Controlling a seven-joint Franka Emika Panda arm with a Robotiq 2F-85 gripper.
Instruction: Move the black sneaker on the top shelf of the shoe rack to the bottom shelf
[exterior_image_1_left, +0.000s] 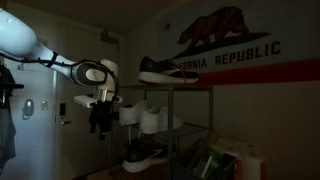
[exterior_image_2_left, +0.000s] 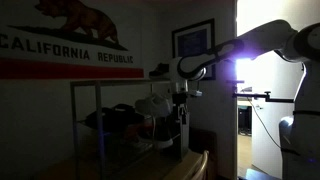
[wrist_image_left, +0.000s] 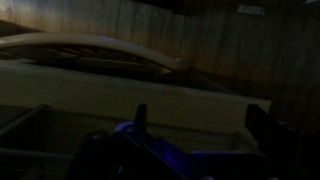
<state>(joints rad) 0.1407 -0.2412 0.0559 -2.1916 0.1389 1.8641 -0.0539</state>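
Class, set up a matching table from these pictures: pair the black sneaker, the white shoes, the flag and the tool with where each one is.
Things:
1. black sneaker
2. white shoes
3. flag
4. tool

Places:
A. on the wall
B. on the middle shelf
C. beside the rack, outside it
D. on the top shelf

Pairs: 1-D, 2-B, 3-A, 4-C
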